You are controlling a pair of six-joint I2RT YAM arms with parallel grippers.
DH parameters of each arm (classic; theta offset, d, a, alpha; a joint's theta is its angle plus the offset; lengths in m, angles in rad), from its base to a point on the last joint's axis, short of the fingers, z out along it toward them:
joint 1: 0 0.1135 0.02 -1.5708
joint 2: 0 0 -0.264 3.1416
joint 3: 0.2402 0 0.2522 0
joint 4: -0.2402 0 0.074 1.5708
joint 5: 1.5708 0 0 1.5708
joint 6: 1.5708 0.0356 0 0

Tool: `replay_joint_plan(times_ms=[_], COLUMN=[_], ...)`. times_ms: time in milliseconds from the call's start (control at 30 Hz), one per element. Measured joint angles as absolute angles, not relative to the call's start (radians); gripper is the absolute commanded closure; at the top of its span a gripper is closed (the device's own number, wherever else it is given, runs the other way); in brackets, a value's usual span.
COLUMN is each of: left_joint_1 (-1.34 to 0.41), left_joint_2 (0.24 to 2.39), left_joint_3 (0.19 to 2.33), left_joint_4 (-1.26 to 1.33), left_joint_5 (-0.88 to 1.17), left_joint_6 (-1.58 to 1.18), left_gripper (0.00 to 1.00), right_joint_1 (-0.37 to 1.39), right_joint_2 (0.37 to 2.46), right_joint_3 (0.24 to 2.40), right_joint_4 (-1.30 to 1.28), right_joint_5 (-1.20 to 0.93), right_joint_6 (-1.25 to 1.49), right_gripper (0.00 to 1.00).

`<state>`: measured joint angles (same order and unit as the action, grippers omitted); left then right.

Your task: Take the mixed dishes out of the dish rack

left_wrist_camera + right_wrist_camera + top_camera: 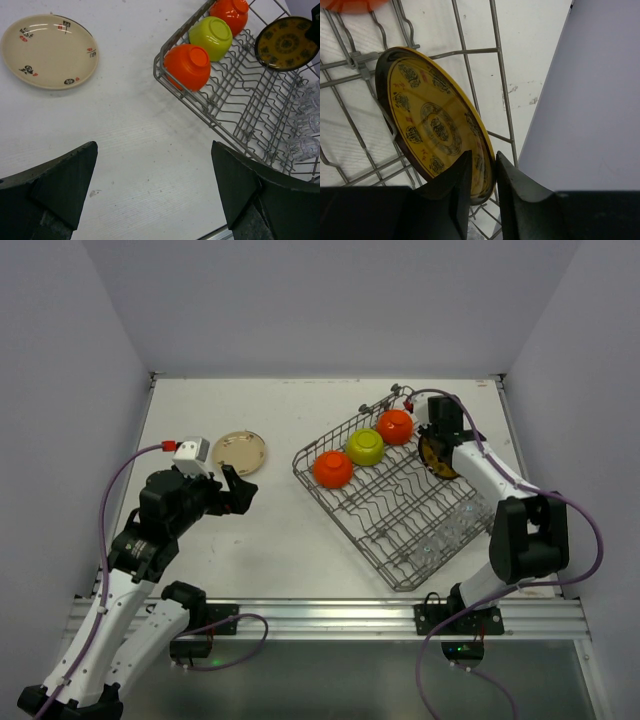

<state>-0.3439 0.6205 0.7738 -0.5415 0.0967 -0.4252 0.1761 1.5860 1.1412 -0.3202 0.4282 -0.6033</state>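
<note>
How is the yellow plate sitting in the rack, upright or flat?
Upright, leaning: the plate stands on edge in the dish rack, rim between the right gripper's jaws.

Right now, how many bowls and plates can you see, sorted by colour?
Orange bowls: 2
Yellow-green bowl: 1
Yellow patterned plate: 1
Cream plate: 1
Total: 5

2 orange bowls point(333, 469), yel-green bowl point(365, 446), grey rack point(350, 527), yellow-patterned plate point(437, 127).
</note>
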Motion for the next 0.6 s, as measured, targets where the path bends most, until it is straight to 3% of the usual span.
replay_joint_plan(times_ms=[100, 600], left_joint_1=[-0.344, -0.344], left_joint_2=[0.620, 0.625], left_joint_3=[0.774, 0.774], left_joint_4=[-0.541, -0.541], left_joint_5=[0.096, 0.096], left_joint_6=[-0.425, -0.426], left_gripper=[0.00, 0.00], right_joint_1=[0.176, 0.178], right_joint_2=[1.597, 1.581], right_joint_3=[1.140, 1.111], right_joint_4=[-0.308, -0.269], right_joint_5=[0.438, 0.445], right_joint_6=[-0.608, -0.638], right_gripper=[0.81, 0.89])
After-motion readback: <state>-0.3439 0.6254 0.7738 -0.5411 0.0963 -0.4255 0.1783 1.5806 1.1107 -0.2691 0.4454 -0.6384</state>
